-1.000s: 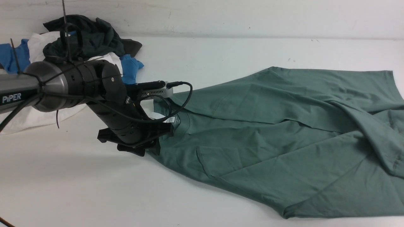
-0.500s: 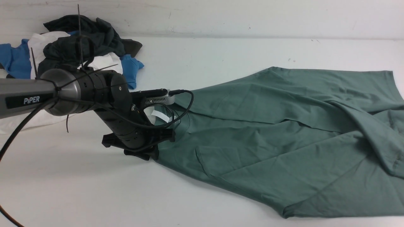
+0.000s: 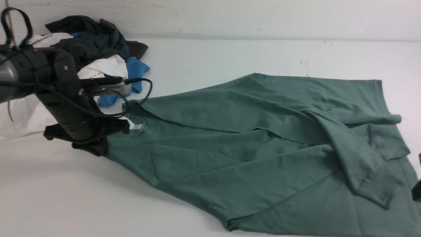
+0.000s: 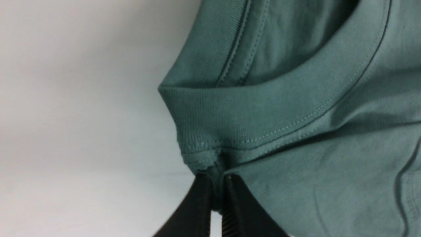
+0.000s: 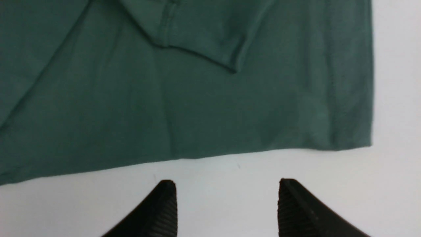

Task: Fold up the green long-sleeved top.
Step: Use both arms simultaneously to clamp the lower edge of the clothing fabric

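The green long-sleeved top (image 3: pixel 250 148) lies spread and creased across the white table, collar end toward the left. Its ribbed neckband (image 4: pixel 256 112) fills the left wrist view. My left gripper (image 4: pixel 215 179) is shut on the fabric at the collar seam by the shoulder; in the front view it sits at the top's left tip (image 3: pixel 98 144). A white tag (image 3: pixel 136 126) shows inside the collar. One sleeve lies folded over the body, its cuff (image 3: pixel 375 191) near the right. My right gripper (image 5: pixel 227 187) is open over bare table just short of the top's hem (image 5: pixel 230 154).
A heap of other clothes lies at the back left: a dark charcoal garment (image 3: pixel 92 39), a bright blue one (image 3: pixel 135 74) and a white one (image 3: pixel 23 115). A wall (image 3: pixel 230 16) closes the table's far side. The right arm barely shows at the front view's right edge (image 3: pixel 417 192).
My left gripper has closed on the collar seam and pulled left, dragging the whole top leftward across the table. The sleeve and right edge have come further into view.
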Action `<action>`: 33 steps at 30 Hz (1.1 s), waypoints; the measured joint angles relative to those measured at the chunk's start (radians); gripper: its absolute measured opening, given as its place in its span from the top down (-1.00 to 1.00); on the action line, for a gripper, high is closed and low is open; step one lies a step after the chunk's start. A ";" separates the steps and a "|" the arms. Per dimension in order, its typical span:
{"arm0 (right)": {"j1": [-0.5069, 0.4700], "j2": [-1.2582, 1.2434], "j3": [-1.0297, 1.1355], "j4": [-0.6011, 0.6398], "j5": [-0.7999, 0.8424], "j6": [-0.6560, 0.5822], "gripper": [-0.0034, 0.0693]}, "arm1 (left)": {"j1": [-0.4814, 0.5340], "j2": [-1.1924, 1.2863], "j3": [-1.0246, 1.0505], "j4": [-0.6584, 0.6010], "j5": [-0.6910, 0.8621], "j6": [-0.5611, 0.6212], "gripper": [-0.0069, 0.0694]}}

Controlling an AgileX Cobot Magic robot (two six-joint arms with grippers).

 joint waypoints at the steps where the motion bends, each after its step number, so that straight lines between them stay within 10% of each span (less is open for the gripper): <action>1: 0.013 0.001 0.015 -0.005 -0.007 0.000 -0.15 | 0.024 -0.003 0.000 0.008 0.008 0.000 0.77; 26: 0.134 0.274 0.127 -0.187 -0.176 0.139 -0.15 | 0.084 0.000 0.001 0.021 0.042 0.000 0.77; 33: 0.134 0.277 0.112 -0.195 -0.187 0.095 0.49 | 0.084 0.019 0.001 0.025 0.091 0.000 0.77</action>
